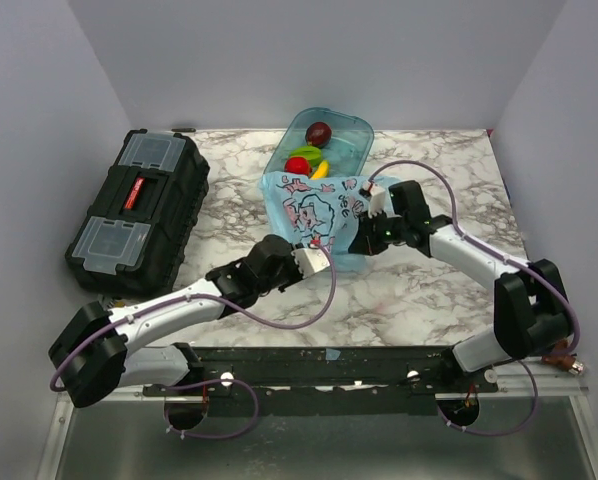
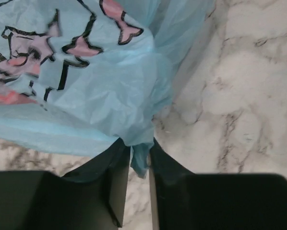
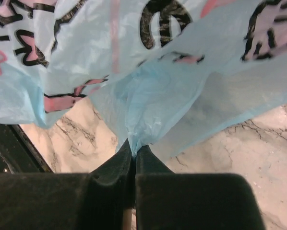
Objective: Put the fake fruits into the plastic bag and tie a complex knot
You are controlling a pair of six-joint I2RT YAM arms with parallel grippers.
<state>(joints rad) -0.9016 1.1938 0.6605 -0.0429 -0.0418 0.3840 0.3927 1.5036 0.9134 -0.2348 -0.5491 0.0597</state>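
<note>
The bag (image 1: 314, 205) was thin, crinkly film, light and soft, so it would slump and slide rather than keep a shape. I judged a bunched fold at its edge the best place to hold it, since a gathered pinch grips better than a single slick sheet. It stood on the desk (image 1: 429, 290) just in front of the tray (image 1: 351, 125), touching the tray's near rim as far as I could tell from above. The fruits (image 1: 298, 165) all lay in the tray, none yet in the bag: the maroon one at the tray's far end, the red, green and banana at its near end.

My left fingers (image 2: 119, 160) were almost together, clamped on a twisted wisp of the bag's corner on the side away from the tray. My right fingers (image 3: 126, 160) were pressed tight on another pinch of film, in front of the right side of the tray's near end. Neither touched the fruits.
</note>
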